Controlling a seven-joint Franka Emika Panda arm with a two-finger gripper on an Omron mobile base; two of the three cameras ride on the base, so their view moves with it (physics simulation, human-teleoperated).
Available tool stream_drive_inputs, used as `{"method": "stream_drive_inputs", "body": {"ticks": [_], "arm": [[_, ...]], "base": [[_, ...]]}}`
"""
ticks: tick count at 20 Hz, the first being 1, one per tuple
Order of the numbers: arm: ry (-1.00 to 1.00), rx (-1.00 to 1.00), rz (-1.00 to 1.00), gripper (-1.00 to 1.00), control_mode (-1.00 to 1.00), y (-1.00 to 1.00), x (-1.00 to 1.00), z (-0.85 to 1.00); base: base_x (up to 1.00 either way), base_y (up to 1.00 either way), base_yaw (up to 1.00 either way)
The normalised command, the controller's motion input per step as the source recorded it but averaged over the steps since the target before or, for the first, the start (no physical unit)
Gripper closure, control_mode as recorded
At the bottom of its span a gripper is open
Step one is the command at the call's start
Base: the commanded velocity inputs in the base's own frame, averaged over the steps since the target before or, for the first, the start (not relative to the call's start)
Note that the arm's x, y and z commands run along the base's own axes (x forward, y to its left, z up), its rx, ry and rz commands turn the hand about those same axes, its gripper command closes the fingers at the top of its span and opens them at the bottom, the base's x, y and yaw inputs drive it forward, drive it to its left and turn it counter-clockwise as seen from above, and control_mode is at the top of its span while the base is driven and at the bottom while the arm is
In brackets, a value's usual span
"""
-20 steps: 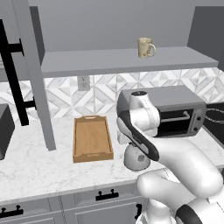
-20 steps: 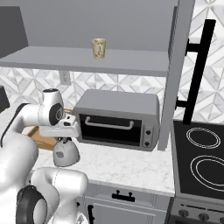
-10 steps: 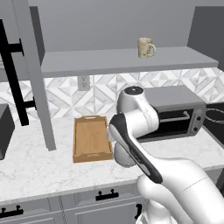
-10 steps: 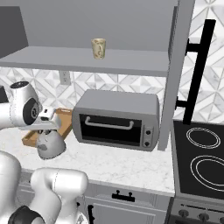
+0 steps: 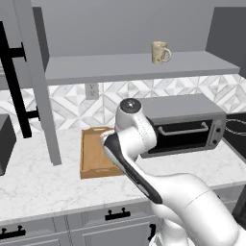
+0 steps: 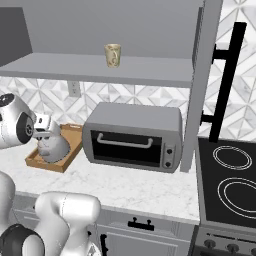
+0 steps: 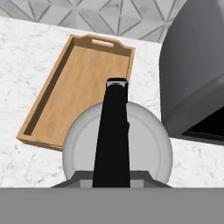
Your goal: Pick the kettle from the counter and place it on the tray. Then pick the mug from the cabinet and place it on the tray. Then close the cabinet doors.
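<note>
One kettle [image 7: 117,146] | one tray [image 7: 83,83] | one mug [image 5: 160,52]

The white arm covers the tray's [image 5: 91,158] right side in the left base view, and the kettle [image 6: 52,146] hides part of it in the right base view. In the hand view the kettle's lower half is cut off, its black handle [image 7: 113,131] rising between the claw's fingers
</note>
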Motion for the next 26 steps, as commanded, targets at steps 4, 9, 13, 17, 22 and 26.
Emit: {"method": "stream_drive_inputs", "body": {"ticks": [4, 9, 13, 17, 22, 26], "arm": [[-0.01, 0.0, 0.01, 1.0, -1.0, 0.32, 0.75, 0.1], [0.0, 0.0, 0.02, 1.0, -1.0, 0.25, 0.57, -0.01], [0.0, 0.0, 0.06, 1.0, -1.0, 0.04, 0.55, -0.07], [0.0, 0.0, 0.06, 1.0, -1.0, 0.0, 0.52, -0.2], [0.0, 0.04, 0.06, 1.0, -1.0, 0.07, 0.51, -0.19], [0.0, 0.01, 0.03, 1.0, -1.0, 0.11, 0.5, -0.25]], "base": [[0.0, 0.0, 0.0], [0.0, 0.0, 0.0], [0.0, 0.0, 0.0], [0.0, 0.0, 0.0], [0.0, 0.0, 0.0], [0.0, 0.0, 0.0]]}}
